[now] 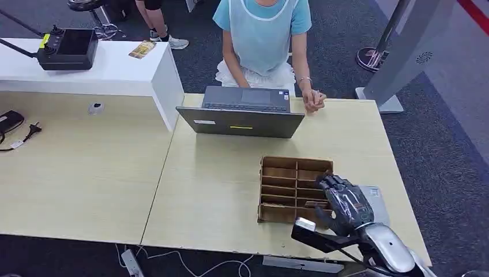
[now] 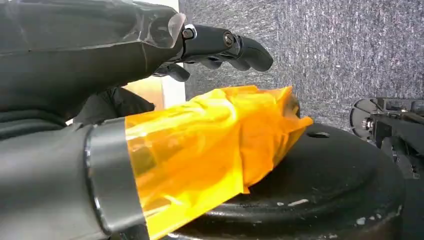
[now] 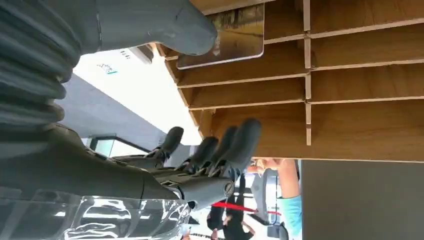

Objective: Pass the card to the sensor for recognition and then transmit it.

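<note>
The dark fingers (image 3: 235, 145) of the right hand (image 1: 345, 203) are spread apart and hold nothing. They hang just over the brown box (image 1: 288, 189) with its many little slots. The thick grey thumb (image 3: 165, 25) sits very close to the card (image 3: 227, 37), maybe touching its edge, but I cannot tell for sure. The card stands in one slot near the robot's side of the box.

I think the step now is to pick up the card. To do it well, the fingers should go down on one flat side of the card and the thumb on the other, then squeeze softly and lift straight up. If the hand tips, the card could catch on the thin slot walls.

The left hand (image 2: 200, 50) hangs low, away from the bench, with its fingers a little curled around nothing.

The box sits on the pale bench (image 1: 213, 190). Beside it, under the right hand, lies a flat grey thing (image 1: 372, 199), maybe the sensor. Farther off are a laptop (image 1: 242, 118) and a person (image 1: 262, 34).
</note>
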Action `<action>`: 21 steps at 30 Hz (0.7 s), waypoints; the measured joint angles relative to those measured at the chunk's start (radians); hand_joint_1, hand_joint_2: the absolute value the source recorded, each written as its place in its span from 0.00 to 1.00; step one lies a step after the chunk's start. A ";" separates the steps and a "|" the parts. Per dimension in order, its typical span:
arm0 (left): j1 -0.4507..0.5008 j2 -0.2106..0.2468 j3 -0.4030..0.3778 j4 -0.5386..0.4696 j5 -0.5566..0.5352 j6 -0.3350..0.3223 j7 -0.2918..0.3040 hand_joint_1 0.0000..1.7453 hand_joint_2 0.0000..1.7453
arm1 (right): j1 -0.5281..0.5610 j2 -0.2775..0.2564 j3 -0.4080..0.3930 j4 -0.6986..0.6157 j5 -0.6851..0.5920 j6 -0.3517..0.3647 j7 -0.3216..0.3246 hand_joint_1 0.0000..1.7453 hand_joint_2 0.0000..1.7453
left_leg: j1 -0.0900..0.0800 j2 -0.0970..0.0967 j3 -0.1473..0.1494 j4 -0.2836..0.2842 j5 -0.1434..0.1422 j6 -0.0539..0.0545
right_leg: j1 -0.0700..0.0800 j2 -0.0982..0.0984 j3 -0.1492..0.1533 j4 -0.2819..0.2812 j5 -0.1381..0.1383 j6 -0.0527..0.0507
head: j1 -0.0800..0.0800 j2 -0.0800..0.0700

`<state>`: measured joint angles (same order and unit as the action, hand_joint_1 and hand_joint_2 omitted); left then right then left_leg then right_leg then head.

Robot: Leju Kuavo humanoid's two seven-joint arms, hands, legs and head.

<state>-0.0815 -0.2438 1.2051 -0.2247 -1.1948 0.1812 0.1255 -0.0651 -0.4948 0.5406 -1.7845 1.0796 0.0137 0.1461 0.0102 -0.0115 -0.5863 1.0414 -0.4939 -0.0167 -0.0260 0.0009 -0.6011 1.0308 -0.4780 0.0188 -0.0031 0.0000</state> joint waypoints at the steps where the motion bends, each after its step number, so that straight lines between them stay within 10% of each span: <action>1: 0.000 0.000 0.000 0.000 0.000 0.000 0.000 0.00 0.00 | 0.000 0.000 0.000 0.000 0.000 0.000 0.000 0.38 1.00 | 0.000 0.000 0.000 0.000 0.000 0.000 | 0.000 0.000 0.000 0.000 0.000 0.000 | 0.000 0.000; 21: 0.000 -0.002 0.000 0.000 0.007 0.002 -0.002 0.00 0.00 | -0.008 0.000 0.010 0.015 -0.011 0.008 -0.002 0.32 1.00 | 0.000 0.000 0.000 0.000 0.000 0.000 | 0.000 0.000 0.000 0.000 0.000 0.000 | 0.000 0.000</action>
<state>-0.0816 -0.2453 1.2051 -0.2247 -1.1875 0.1831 0.1240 -0.0727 -0.4948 0.5505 -1.7693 1.0685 0.0214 0.1438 0.0103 -0.0115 -0.5863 1.0413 -0.4939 -0.0167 -0.0260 0.0009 -0.6011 1.0308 -0.4780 0.0188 -0.0031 0.0000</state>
